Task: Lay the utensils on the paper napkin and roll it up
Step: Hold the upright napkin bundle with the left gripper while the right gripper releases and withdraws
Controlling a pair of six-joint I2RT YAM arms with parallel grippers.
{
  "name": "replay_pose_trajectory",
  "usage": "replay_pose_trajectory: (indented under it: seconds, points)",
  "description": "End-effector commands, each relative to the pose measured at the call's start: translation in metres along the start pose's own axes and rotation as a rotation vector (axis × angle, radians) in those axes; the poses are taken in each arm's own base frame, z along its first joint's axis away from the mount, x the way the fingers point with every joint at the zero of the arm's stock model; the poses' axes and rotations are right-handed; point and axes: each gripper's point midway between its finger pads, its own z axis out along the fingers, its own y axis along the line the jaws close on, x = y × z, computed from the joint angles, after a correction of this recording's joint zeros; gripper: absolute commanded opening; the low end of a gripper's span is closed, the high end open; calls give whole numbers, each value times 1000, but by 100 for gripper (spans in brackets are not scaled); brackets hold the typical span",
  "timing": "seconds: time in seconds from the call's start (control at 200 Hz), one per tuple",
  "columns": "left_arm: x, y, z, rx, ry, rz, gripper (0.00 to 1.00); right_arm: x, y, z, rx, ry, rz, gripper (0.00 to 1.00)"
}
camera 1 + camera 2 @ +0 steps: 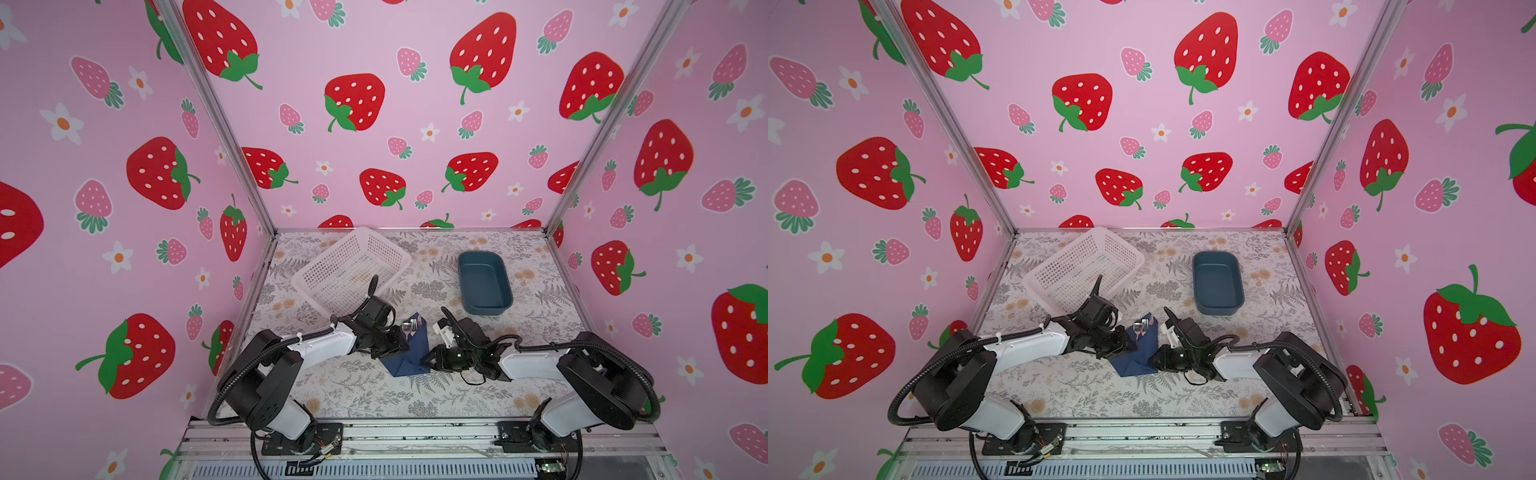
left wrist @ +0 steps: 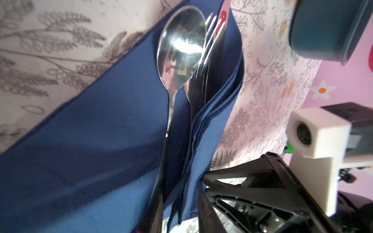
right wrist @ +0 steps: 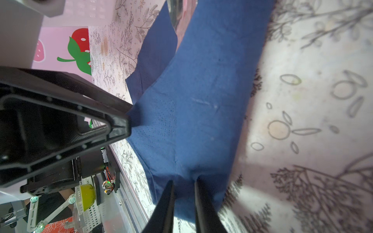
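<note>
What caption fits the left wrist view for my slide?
Left wrist view: spoon and fork tucked in the partly folded navy napkin on the floral table.

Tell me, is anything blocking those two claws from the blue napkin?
Nothing visible does. The right gripper pinches the napkin at a corner, and the left gripper sits against its opposite side. The spoon and fork lie inside the fold, out of the way.
</note>
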Motion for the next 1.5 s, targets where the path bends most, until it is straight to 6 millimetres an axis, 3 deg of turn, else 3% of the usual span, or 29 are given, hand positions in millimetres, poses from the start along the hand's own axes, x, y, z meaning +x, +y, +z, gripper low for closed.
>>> replay_pose_trajectory:
  seconds: [0.0, 0.44, 0.625, 1.1, 1.381, 1.491]
  points:
    - [-2, -4, 1, 13, 13, -1, 26, -1, 2, 3, 2, 5, -11, 22]
    - [0, 6, -4, -26, 0, 32, 2, -3, 4, 1, 5, -4, -11, 26]
    - [2, 16, -4, -67, -5, 52, 1, -10, -3, -9, 70, -60, -7, 28]
    - [9, 45, 4, -149, 3, 55, 0, -45, 2, -24, 108, -203, 20, 19]
    - [7, 47, 5, -165, 1, 66, 0, -68, 19, -11, 77, -210, 1, 19]
    - [7, 48, 5, -170, 2, 69, 0, -74, 7, -3, 112, -202, 42, 19]
